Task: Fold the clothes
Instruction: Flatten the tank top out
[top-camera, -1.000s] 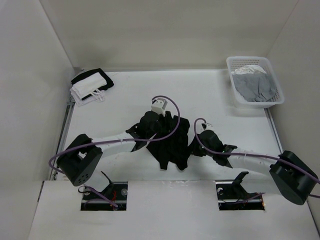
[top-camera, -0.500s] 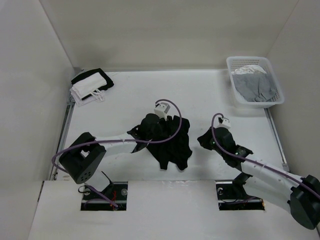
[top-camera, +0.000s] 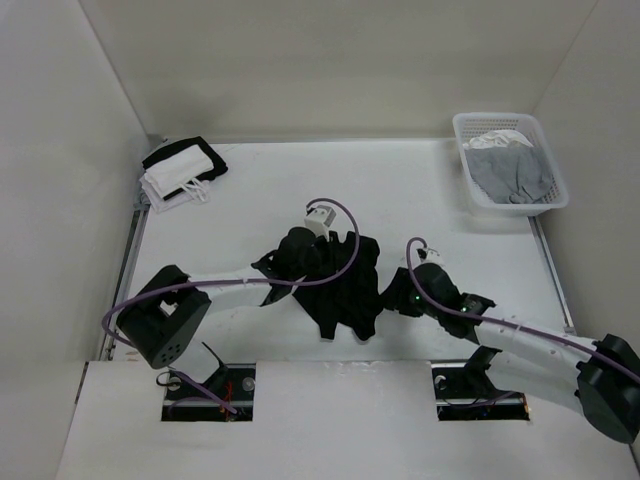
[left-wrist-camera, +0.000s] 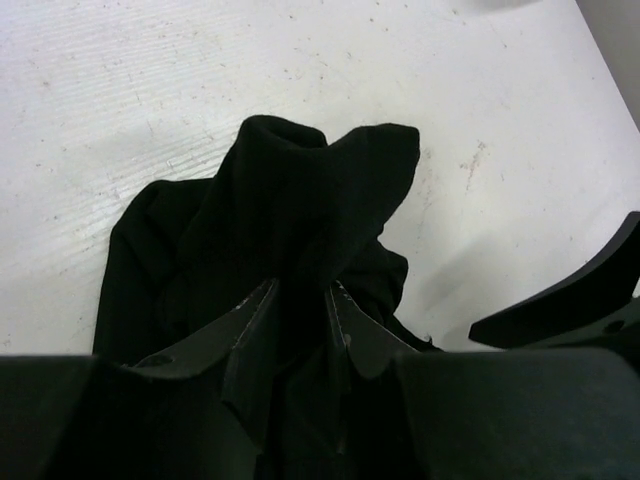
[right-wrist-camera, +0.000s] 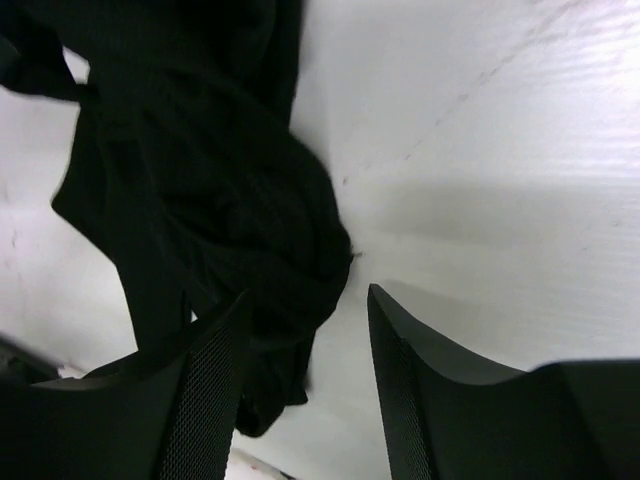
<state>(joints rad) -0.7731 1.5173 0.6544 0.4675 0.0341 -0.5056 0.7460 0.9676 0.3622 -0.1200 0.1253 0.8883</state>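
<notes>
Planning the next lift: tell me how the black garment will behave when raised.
Probably floppy: the black garment sags in soft folds where the left gripper pinches it. Likely light: that narrow pinch seems to hold a bunch up. It may hang unevenly, crumpled as it is.

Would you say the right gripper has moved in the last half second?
Yes: the right gripper moved left and nearer, away from the basket.

Plain black clothes (top-camera: 350, 295), white table (top-camera: 260, 190), white basket (top-camera: 515, 207), grey garment (top-camera: 510, 172)
</notes>
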